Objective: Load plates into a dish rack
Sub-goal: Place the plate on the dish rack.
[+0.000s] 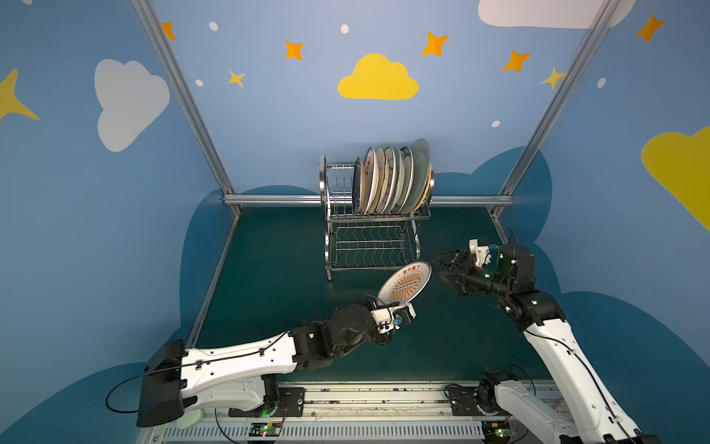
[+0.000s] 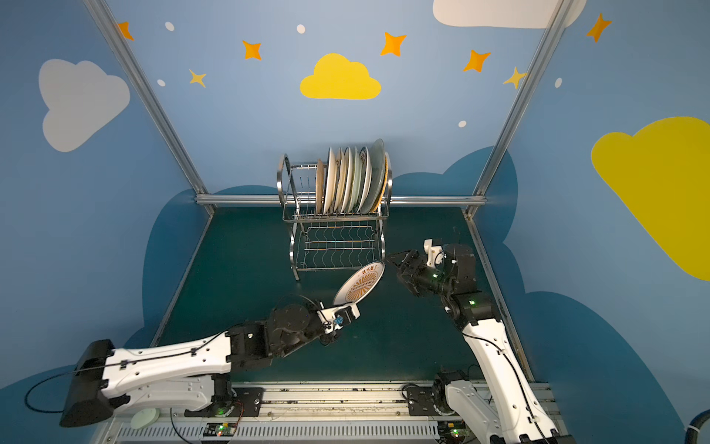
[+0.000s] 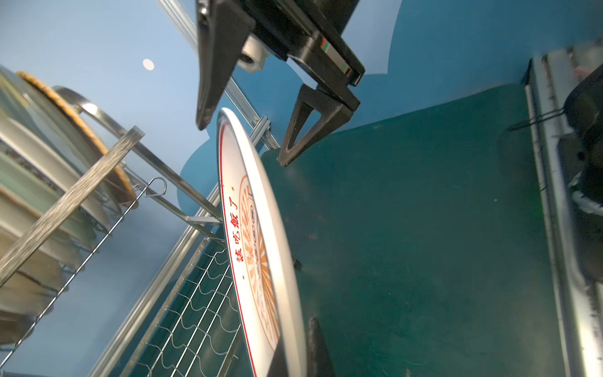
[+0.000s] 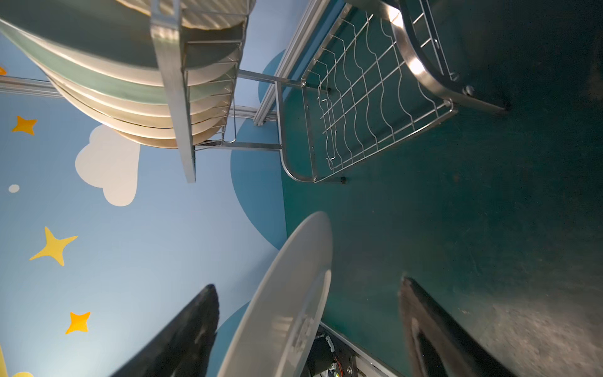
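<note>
A white plate with an orange sunburst (image 1: 404,285) (image 2: 359,286) stands tilted on edge above the green table, in front of the dish rack (image 1: 369,238) (image 2: 334,238). My left gripper (image 1: 397,306) (image 3: 295,346) is shut on its lower rim. My right gripper (image 1: 440,267) (image 4: 306,285) is open just right of the plate's upper rim. Its fingers (image 4: 195,326) straddle the plate's edge (image 4: 287,303) without touching it. Several plates (image 1: 392,180) stand upright in the rack's upper tier. The wavy lower tier (image 4: 375,98) (image 3: 195,293) holds nothing.
The aluminium frame rail (image 1: 276,199) runs behind the rack, with slanted posts at both back corners. The blue walls close in on three sides. The arm bases sit on the front rail (image 1: 384,399). A pale round lump (image 2: 144,417) lies by the left base.
</note>
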`<control>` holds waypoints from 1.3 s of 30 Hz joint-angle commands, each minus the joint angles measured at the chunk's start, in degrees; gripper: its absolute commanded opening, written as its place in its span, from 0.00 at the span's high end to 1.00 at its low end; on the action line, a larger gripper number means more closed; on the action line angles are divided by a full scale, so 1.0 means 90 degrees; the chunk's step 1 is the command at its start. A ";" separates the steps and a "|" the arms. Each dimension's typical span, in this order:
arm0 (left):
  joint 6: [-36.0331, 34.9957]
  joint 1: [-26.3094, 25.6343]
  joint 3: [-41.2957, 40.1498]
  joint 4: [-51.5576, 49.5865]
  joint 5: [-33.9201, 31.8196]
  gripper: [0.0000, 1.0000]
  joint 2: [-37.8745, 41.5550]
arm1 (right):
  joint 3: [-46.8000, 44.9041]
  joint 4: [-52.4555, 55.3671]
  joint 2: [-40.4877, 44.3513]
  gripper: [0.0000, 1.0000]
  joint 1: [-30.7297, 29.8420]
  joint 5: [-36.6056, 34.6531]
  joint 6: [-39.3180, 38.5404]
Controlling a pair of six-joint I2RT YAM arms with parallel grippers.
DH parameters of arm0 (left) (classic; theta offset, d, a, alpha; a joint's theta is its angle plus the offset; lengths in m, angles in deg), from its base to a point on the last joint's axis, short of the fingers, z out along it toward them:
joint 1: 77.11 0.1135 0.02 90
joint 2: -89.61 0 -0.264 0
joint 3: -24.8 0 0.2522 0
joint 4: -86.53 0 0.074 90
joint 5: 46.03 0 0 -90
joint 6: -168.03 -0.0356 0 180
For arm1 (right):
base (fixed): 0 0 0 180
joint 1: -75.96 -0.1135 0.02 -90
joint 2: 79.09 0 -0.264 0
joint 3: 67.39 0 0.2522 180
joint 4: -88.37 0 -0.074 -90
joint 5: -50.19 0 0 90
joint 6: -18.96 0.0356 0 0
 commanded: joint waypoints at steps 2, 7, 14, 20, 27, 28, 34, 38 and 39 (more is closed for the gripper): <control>0.1342 -0.0011 0.0037 -0.0928 -0.0032 0.96 0.0969 | 0.0216 -0.0438 0.0155 0.11 -0.0010 -0.0257 -0.0788; 0.2066 -0.0011 0.0071 -0.1287 -0.0110 0.96 0.2051 | -0.0106 -0.1108 0.0458 0.10 -0.0016 -0.0307 -0.1077; 0.2772 -0.0005 0.0668 -0.1771 -0.0669 0.96 0.2675 | -0.0608 -0.2257 0.0712 0.10 -0.0187 -0.0024 -0.1575; 0.3201 -0.0011 0.1355 -0.1996 -0.1190 0.96 0.2487 | -0.0784 -0.2714 0.0808 0.10 -0.0680 0.0053 -0.2391; 0.3218 0.0044 0.2780 -0.2432 -0.1836 0.96 0.1677 | -0.1151 -0.3079 0.1078 0.10 -0.1556 -0.0326 -0.3644; 0.3171 0.0071 0.3024 -0.2474 -0.1874 0.96 0.1529 | -0.1192 -0.3074 0.1103 0.10 -0.1668 -0.0410 -0.3816; 0.3245 0.0703 0.4341 -0.2957 -0.1599 0.96 0.0595 | -0.1606 -0.3238 0.1340 0.10 -0.2254 -0.0712 -0.4494; 0.3658 0.1609 0.5136 -0.3333 -0.0714 0.96 0.0024 | -0.1969 -0.3354 0.1674 0.10 -0.2722 -0.1092 -0.4946; 0.3777 0.1841 0.5311 -0.3416 -0.0448 0.96 -0.0134 | -0.2060 -0.3411 0.1762 0.10 -0.2835 -0.1245 -0.5079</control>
